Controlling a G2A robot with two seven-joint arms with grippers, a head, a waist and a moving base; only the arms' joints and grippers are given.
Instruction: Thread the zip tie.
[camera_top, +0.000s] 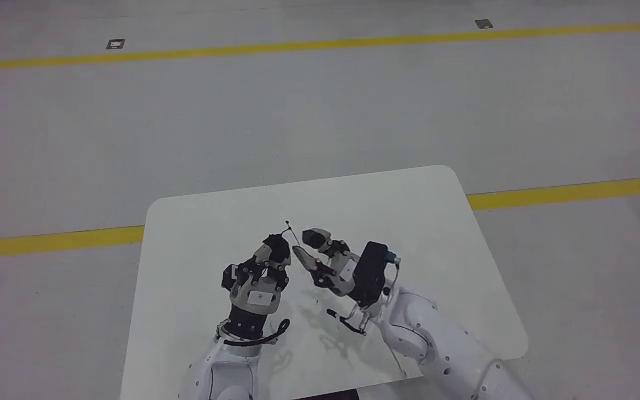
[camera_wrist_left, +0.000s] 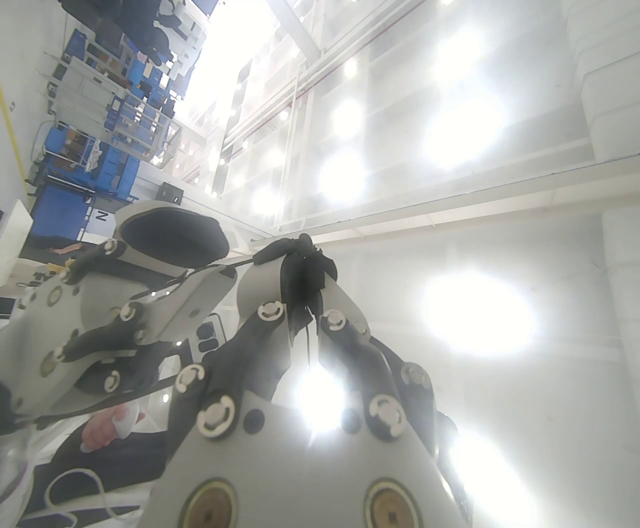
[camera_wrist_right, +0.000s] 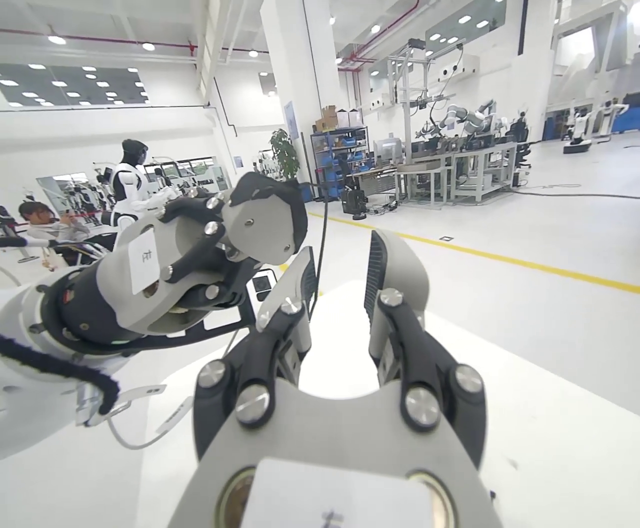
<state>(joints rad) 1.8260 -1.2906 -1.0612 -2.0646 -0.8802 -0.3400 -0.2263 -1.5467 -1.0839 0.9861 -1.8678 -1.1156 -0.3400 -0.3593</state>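
The zip tie (camera_top: 289, 230) is a thin black strap held up above the white table (camera_top: 400, 215). My left gripper (camera_top: 273, 250) is shut on one end of it, with the pinch seen at my left gripper (camera_wrist_left: 300, 250). From there the zip tie (camera_wrist_left: 245, 261) runs toward the right gripper's dark pad (camera_wrist_left: 172, 240). My right gripper (camera_wrist_right: 342, 257) is open, and the zip tie (camera_wrist_right: 322, 235) hangs down between its fingers, close against one finger (camera_wrist_right: 305, 280). Just beside it, the left gripper (camera_wrist_right: 267, 220) holds the strap's upper end. In the top view my right gripper (camera_top: 308, 248) sits right next to the left.
Both arms work over the middle of the table, nearer to its far edge. The far half of the table top (camera_top: 380, 200) is bare white surface. Grey floor with yellow lines (camera_top: 300, 45) surrounds the table.
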